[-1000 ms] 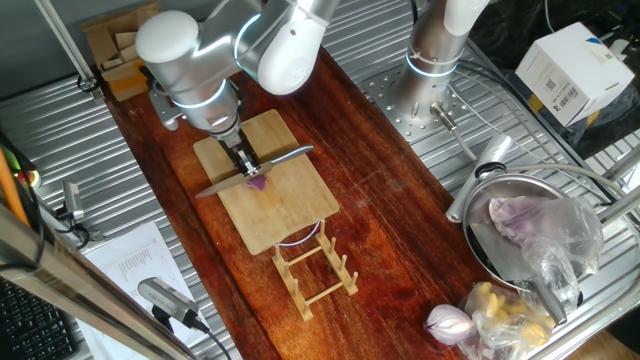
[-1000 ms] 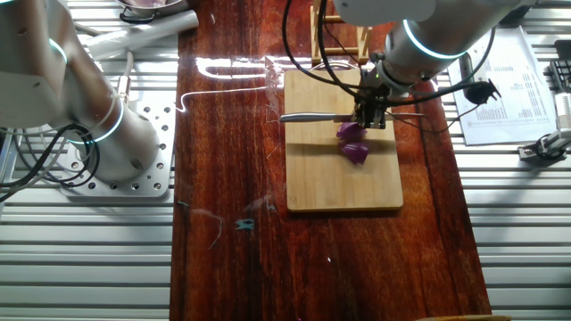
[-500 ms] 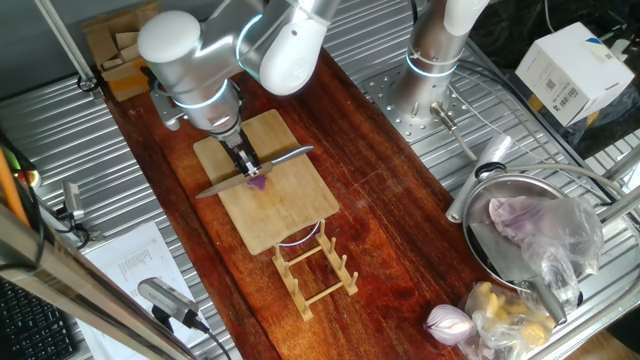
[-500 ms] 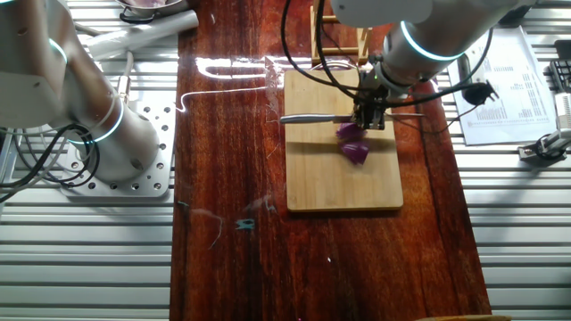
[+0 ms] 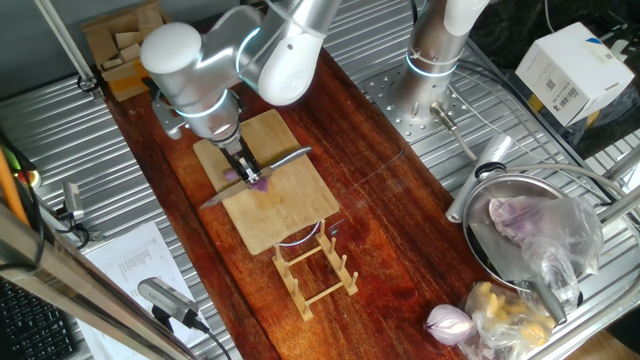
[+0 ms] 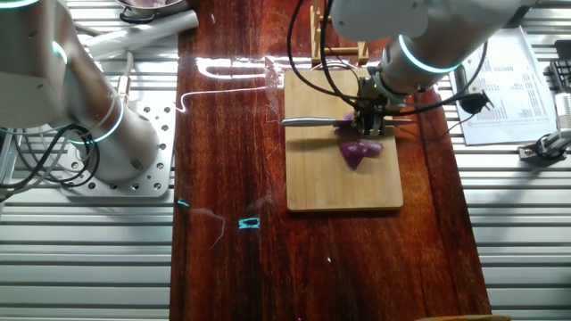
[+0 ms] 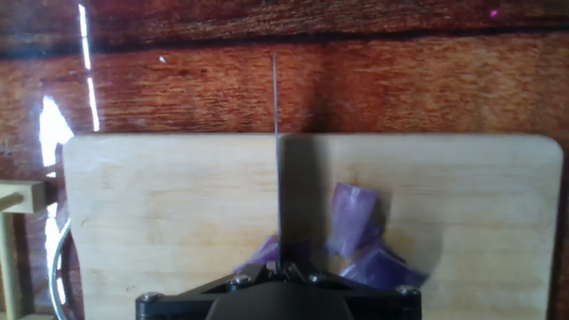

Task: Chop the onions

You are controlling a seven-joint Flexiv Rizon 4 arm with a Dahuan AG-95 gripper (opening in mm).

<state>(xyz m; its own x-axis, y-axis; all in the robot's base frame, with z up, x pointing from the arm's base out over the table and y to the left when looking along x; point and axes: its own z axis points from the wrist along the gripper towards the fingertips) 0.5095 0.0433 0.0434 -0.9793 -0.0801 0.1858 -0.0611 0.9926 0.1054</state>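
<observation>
Several onions (image 6: pixel 357 152) just beside gripper (image 6: pixel 369 120)

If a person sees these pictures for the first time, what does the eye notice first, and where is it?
First the knife, held by the gripper with its blade across the bamboo cutting board in the middle of the dark wooden table. Next the purple onions, lying on the board beside the blade. In the hand view the blade appears edge-on, with pieces on both sides.
</observation>
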